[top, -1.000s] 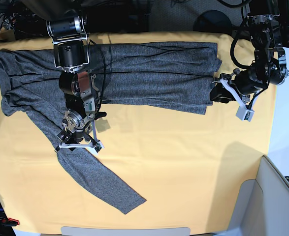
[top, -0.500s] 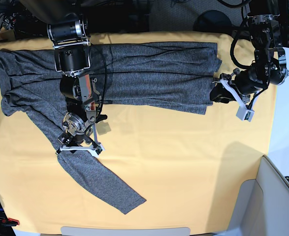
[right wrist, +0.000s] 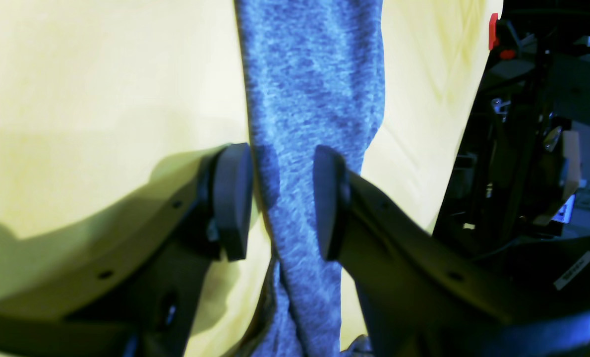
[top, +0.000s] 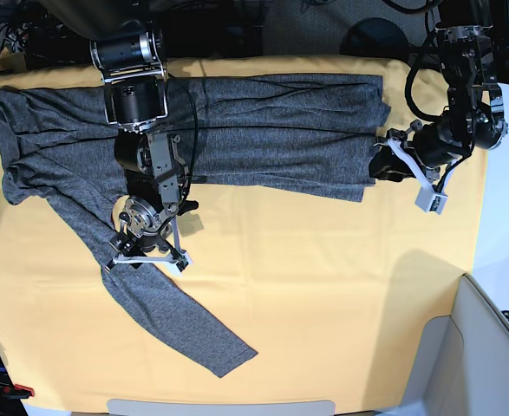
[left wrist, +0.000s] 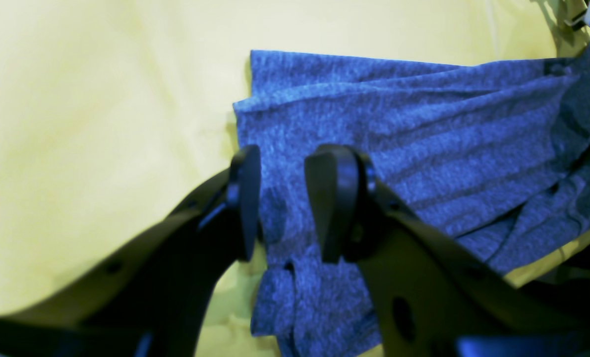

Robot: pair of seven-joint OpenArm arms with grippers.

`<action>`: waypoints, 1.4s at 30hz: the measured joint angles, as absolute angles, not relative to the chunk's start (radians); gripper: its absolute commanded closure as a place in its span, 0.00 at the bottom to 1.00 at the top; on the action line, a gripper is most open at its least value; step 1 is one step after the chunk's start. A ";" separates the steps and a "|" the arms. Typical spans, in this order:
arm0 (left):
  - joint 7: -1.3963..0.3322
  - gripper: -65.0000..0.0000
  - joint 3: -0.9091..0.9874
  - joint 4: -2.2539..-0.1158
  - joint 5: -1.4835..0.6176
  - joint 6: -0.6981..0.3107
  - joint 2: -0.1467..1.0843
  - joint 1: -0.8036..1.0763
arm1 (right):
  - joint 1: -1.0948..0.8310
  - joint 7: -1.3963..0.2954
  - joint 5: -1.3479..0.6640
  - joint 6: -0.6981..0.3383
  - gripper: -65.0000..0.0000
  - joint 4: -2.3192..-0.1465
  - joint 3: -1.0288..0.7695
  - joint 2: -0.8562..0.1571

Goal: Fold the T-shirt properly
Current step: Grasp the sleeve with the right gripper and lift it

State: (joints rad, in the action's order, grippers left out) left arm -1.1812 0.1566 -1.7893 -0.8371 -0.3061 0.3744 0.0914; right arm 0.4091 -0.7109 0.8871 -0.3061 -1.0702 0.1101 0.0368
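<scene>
One lengthwise fold looked done in my left wrist view, where my left gripper (left wrist: 281, 198) hung unclenched with its jaws straddling the hem corner of the T-shirt (left wrist: 424, 148), bare yellow cloth sheet (left wrist: 101, 99) lying beyond that edge. In my right wrist view, my right gripper (right wrist: 275, 198) stood equally slack astride the sleeve (right wrist: 315, 89), gripping nothing. The base view showed the body lying along the sheet's far side, the sleeve still trailing diagonally toward the near edge, unfolded, with plenty of open sheet between.

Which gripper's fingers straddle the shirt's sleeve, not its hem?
The right gripper: its fingers flank the T-shirt sleeve; the left gripper is at the hem.
</scene>
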 measured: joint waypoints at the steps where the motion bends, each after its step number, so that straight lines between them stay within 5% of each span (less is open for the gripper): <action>1: -1.180 0.71 0.157 -1.789 -0.836 -0.306 0.374 0.091 | 0.406 -0.712 0.888 -0.306 0.66 -1.075 0.110 0.038; 24: -1.182 0.71 0.157 -1.789 -0.837 -0.306 0.374 0.092 | 0.499 -0.670 0.885 -0.290 0.67 -0.926 0.035 0.020; 26: -1.183 0.72 0.157 -1.789 -0.837 -0.306 0.374 0.092 | 0.499 -0.670 0.884 -0.290 0.73 -0.926 0.035 0.020; 29: -1.182 0.72 0.157 -1.789 -0.837 -0.306 0.374 0.092 | 0.497 -0.669 0.874 -0.299 0.99 -0.920 0.035 0.021; 42: -1.185 0.72 0.157 -1.790 -0.837 -0.305 0.374 0.092 | 0.403 -0.736 0.859 -0.340 1.00 -1.140 0.031 0.017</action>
State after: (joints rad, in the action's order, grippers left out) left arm -1.1851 0.1570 -1.7897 -0.8368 -0.3054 0.3744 0.0921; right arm 0.4026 -0.7361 0.8589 -0.3397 -1.1404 0.0315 0.0166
